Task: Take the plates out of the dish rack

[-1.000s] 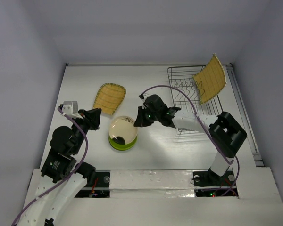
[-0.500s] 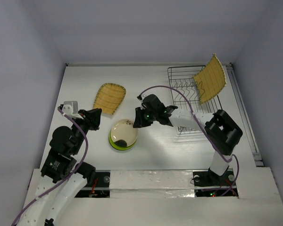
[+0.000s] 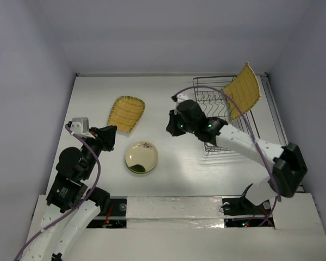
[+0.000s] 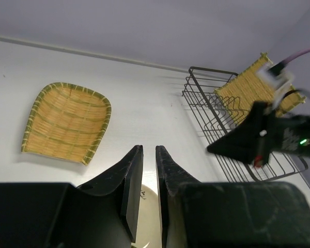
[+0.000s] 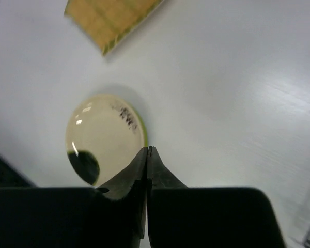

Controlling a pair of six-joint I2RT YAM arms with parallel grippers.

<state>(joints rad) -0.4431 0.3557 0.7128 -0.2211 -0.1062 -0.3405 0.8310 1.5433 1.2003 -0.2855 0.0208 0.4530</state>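
Toward the lower left of the top view, the left tool [image 3: 107, 136] hangs over the white worktop [image 3: 195, 174] with its two dark fingers a narrow slit apart and nothing between them; its own wrist view shows the same thin gap [image 4: 149, 149]. Just to its right, near the centre of the frame, a round cream plate with a dark mark [image 3: 141, 157] lies flat on top of a round lime-green plate [image 3: 136, 171], of which only a sliver of rim shows. Up and to the right of that stack, apart from it, the right tool [image 3: 169, 129] hovers with its fingers pressed fully together, gripping nothing; its wrist view looks down on the cream plate [image 5: 106, 137]. Farther back, at upper left of centre, an oval woven straw-yellow tray plate [image 3: 126, 113] lies flat on the worktop. At the upper right stands the rectangular grey wire dish rack [image 3: 209, 102], and a larger square woven straw-yellow tray plate [image 3: 242, 91] leans upright in its far right end.
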